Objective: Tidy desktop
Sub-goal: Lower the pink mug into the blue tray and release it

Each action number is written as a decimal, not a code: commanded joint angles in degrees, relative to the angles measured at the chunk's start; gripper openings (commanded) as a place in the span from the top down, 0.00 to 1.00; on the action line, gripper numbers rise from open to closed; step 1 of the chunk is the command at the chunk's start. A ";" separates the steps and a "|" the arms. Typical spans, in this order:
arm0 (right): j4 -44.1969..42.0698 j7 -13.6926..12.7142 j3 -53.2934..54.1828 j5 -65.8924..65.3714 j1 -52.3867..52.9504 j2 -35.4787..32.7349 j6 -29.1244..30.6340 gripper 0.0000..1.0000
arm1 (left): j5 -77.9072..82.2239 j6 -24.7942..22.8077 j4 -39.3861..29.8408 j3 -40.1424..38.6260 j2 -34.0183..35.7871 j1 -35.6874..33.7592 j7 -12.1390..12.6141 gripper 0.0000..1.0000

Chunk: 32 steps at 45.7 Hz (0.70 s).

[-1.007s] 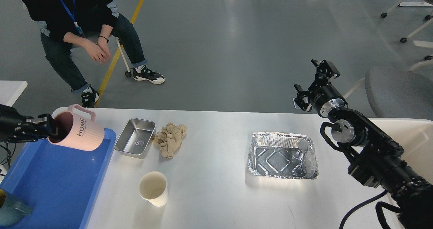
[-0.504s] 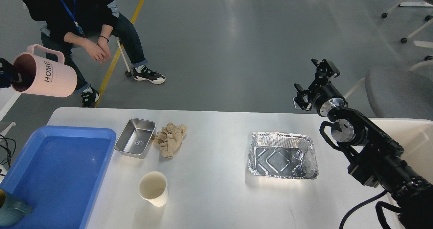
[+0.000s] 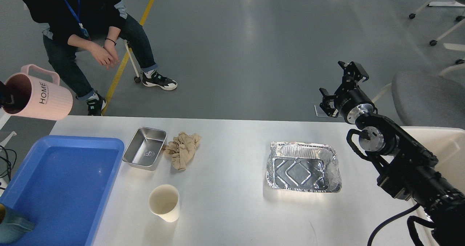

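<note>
The white desktop (image 3: 232,209) carries a blue tray (image 3: 61,180) at the left, a small steel tray (image 3: 145,148), a crumpled beige cloth (image 3: 182,149), a paper cup (image 3: 165,202) and a foil tray (image 3: 303,166). My left gripper (image 3: 3,97) shows only as a dark tip at the left edge. It is shut on the rim of a pink "HOME" mug (image 3: 38,99), held tilted in the air above and beyond the blue tray's far left corner. My right gripper (image 3: 338,81) is open and empty, raised beyond the table's far edge, above and right of the foil tray.
A person (image 3: 87,28) sits beyond the table's far left. A teal object (image 3: 11,226) lies in the blue tray's near corner. A grey chair (image 3: 428,97) and a cream-white surface (image 3: 448,144) are at the right.
My left gripper lifted the pink mug from over the blue tray up and to the left, then lowered it a little. My right gripper shifted slightly right.
</note>
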 commanded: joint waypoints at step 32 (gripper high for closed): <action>-0.09 0.00 0.55 0.00 0.09 -0.11 -0.17 0.00 | 0.77 0.01 -0.71 17.57 -4.65 6.73 1.62 1.00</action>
